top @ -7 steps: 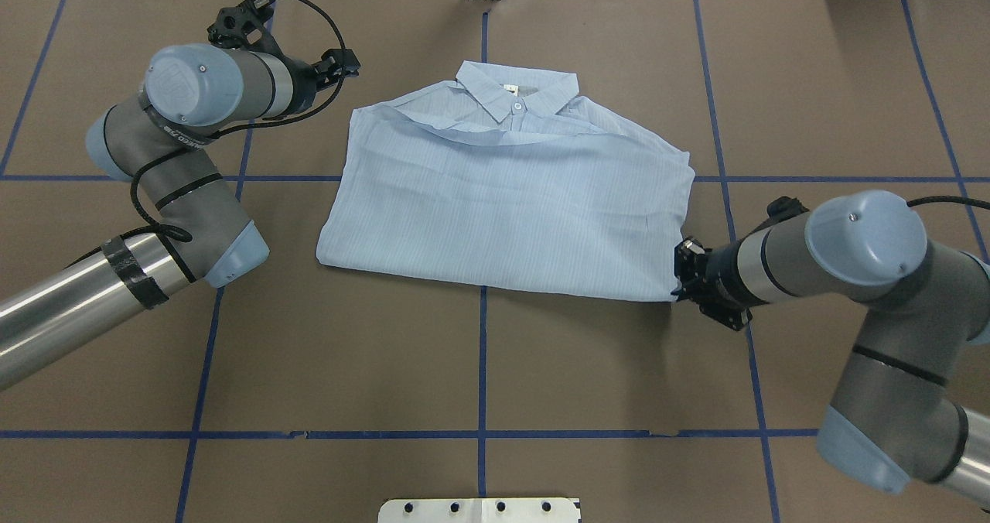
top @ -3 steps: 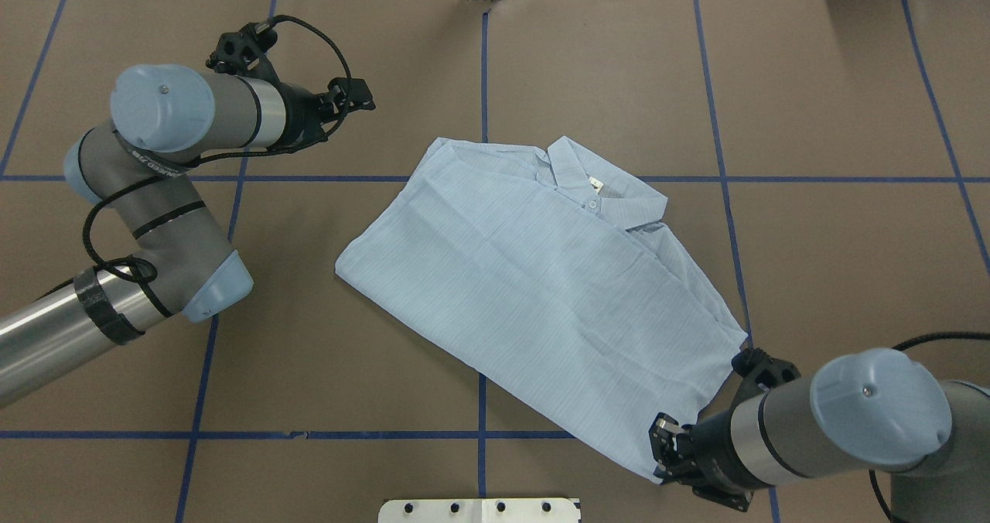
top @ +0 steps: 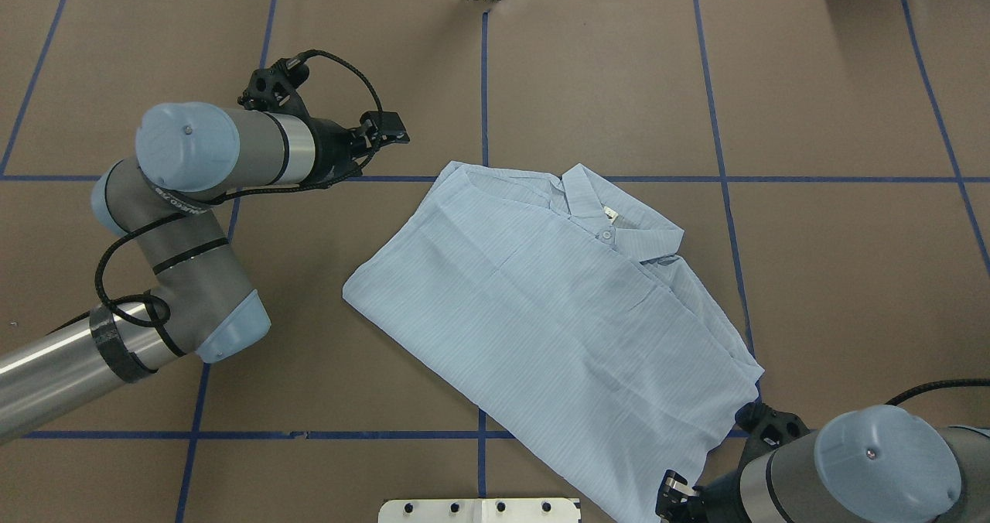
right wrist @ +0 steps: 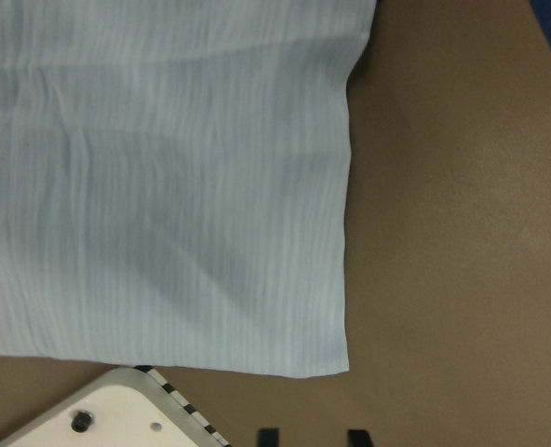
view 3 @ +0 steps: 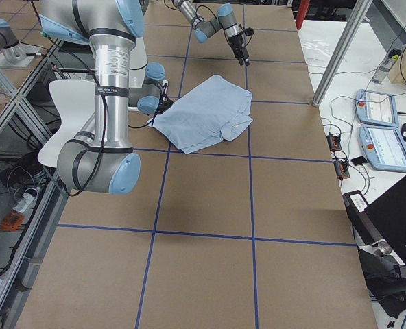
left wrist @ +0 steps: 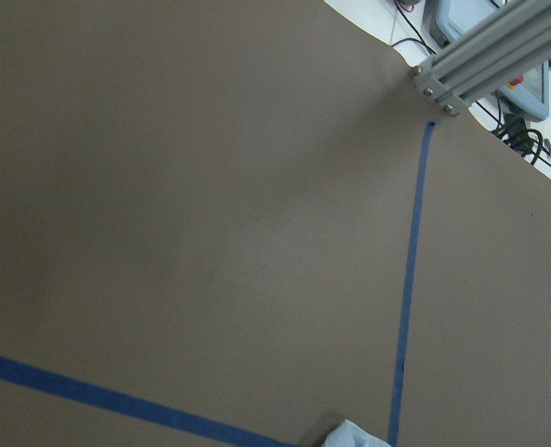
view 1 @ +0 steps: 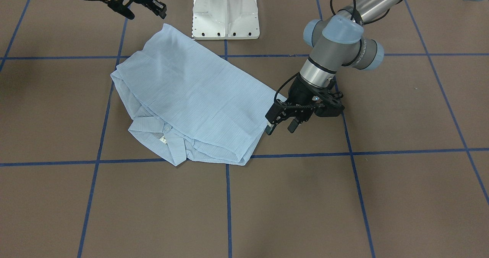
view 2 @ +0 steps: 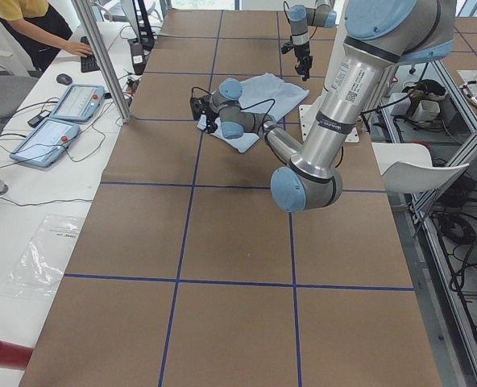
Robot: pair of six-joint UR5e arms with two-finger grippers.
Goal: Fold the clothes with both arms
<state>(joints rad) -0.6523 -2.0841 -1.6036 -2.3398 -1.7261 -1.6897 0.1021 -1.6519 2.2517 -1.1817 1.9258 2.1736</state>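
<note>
left gripper spread, empty, shirt just beside it; right gripper spread, empty, clear; dragging either across could rumple folded layers.

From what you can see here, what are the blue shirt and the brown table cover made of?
The shirt looks like thin woven cloth, perhaps cotton: matte, finely striped, softly creased. The table cover looks like brown paper or thin card: flat, matte, slightly torn along a seam. The blue lines look like tape.
</note>
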